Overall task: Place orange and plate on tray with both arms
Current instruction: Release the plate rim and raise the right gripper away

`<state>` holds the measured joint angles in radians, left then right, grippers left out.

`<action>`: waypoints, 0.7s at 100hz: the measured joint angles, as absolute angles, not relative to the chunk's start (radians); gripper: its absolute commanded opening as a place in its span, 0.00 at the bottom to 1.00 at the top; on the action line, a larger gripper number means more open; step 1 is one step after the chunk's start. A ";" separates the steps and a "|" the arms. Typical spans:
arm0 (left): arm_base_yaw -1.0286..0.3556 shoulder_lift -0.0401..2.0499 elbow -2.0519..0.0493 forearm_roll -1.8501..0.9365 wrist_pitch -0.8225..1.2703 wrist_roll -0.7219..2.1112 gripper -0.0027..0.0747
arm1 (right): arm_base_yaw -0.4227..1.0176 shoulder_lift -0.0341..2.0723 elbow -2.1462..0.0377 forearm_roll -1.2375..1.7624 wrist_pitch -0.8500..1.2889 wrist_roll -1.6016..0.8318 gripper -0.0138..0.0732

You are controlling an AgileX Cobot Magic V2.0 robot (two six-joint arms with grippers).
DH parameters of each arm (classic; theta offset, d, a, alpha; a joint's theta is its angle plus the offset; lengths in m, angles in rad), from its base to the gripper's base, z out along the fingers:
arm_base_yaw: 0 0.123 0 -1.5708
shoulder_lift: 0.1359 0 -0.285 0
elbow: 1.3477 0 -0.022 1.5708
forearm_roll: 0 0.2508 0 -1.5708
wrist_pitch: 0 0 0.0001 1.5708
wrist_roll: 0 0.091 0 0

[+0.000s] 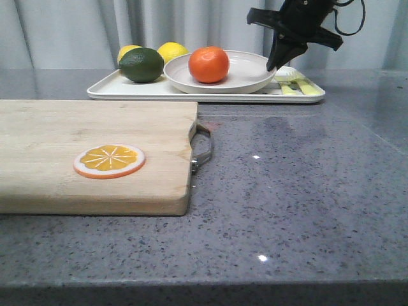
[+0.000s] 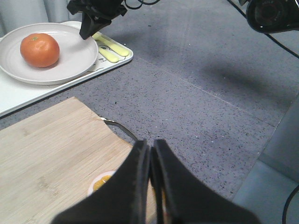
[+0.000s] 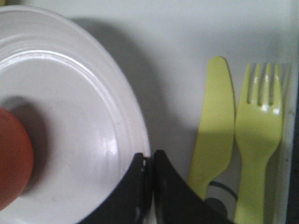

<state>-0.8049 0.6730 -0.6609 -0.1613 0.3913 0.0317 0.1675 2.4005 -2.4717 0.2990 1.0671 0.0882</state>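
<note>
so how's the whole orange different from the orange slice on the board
The orange is a full round fruit with plain bright skin; the orange slice is a flat disc showing segments and a pale rim. The orange sits in the plate on the tray; the orange slice lies on the cutting board. Both are orange.

Kitchen-like setup: speckled grey countertop (image 1: pixel 306 191), wooden cutting board (image 1: pixel 83 153)

Readable text: none in any view.
Tray (image 1: pixel 108 90): no legible print; a dark mark near the cutlery in the right wrist view is too cut off to read.
Cutting board (image 1: pixel 76 146): no label or brand.
</note>
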 measured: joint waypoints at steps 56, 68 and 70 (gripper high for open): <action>-0.805 0.673 -0.661 -0.161 0.384 0.032 0.01 | 0.167 2.401 -2.472 0.307 1.067 0.088 0.42; -0.805 0.673 -0.661 -0.161 0.384 0.032 0.01 | 0.167 2.374 -2.472 0.297 1.097 0.088 0.40; -0.805 0.673 -0.661 -0.161 0.384 0.032 0.01 | 0.167 2.366 -2.472 0.295 1.106 0.088 0.39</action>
